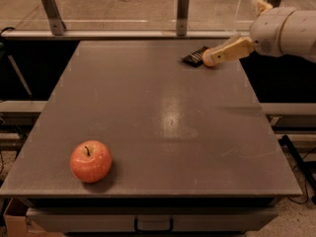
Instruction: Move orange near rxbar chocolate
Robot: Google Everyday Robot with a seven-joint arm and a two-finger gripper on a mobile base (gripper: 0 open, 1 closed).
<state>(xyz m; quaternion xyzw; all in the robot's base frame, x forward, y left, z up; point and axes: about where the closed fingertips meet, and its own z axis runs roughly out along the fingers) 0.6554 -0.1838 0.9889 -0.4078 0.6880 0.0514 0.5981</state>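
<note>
the gripper (218, 55) of a one-armed mobile robot reaches in from the right over the far right corner of a grey counter (158, 112), its tip raised clear of the orange (209, 59). the fruit sits on the surface just beside the rxbar chocolate (194, 57), a dark flat bar lying at an angle near the back edge. orange and bar look close enough to be touching, though the contact itself is hard to make out. the gripper is open and not clamped on the fruit.

by the look of things the task is past its placing step, with the orange already next to its target. the next move would call for drawing the open gripper further away so that neither fruit nor bar is nudged.

on the counter: one orange, one rxbar chocolate and one red apple (90, 161), the last alone near the front left corner, well apart from the other two.
</note>
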